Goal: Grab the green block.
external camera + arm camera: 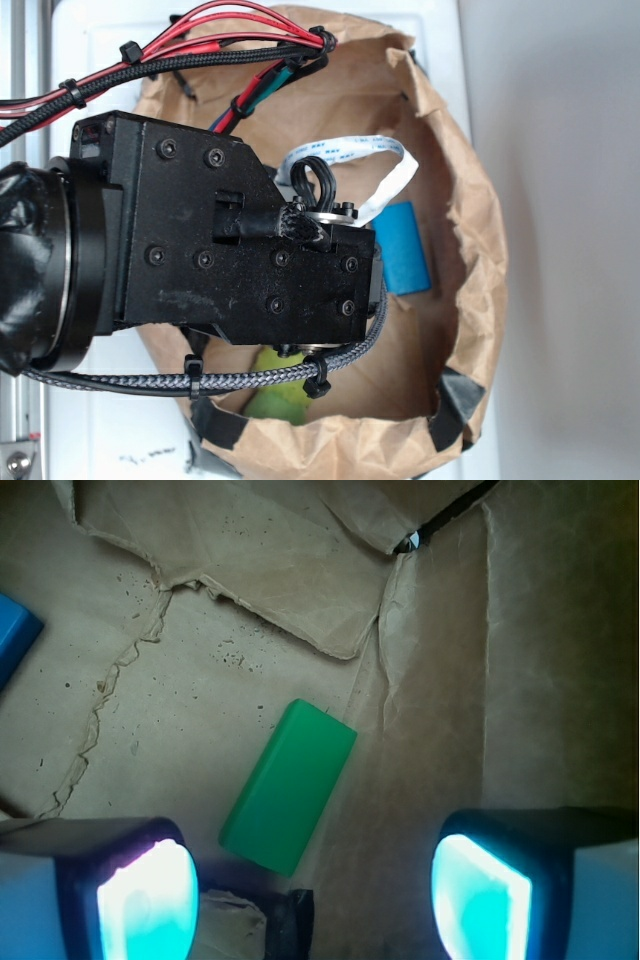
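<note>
Paper dominates the exterior view: a crumpled brown paper bag [470, 230] with a creased, rolled rim lies open on a white surface [560, 200]. The black, boxy arm housing [220, 250], studded with screws and trailing red wires and braided cable, covers most of the bag's inside. A smooth blue block [405, 247] lies on the paper to the right of it, and a fuzzy lime-green plush toy [275, 395] peeks out below. The green block and the fingertips are hidden here.

In the wrist view, the green block [290, 786] is a flat, smooth-faced rectangle with rounded corners, lying on wrinkled, speckled paper. Its long axis runs diagonally, from near left to far right. The end effector [315, 895] is spread wide and empty, its glowing cyan pads [145, 900] flanking the block's near end without touching it. A corner of the blue block shows at the far left edge.
</note>
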You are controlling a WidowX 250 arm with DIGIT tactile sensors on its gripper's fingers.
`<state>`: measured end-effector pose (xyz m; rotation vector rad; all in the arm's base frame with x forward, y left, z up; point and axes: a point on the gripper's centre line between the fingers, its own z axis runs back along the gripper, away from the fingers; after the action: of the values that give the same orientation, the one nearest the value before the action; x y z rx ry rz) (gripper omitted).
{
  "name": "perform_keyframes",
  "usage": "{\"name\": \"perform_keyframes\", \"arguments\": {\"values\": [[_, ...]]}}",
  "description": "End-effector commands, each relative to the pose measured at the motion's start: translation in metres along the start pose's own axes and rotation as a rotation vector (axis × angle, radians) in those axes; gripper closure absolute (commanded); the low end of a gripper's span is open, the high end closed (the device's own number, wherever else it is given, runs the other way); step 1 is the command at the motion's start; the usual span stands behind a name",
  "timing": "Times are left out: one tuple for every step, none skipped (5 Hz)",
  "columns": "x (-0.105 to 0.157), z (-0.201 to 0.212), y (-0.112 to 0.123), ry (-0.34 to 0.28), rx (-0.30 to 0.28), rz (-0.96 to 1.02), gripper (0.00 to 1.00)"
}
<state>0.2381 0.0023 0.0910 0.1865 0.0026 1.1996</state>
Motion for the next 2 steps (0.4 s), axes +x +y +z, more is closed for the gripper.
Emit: {"name": "perform_keyframes", "arguments": {"values": [[0.006, -0.002, -0.017, 0.046, -0.052, 0.149, 0.00], [0.010, -0.013, -0.022, 0.088, -0.038, 0.212, 0.00]]}}
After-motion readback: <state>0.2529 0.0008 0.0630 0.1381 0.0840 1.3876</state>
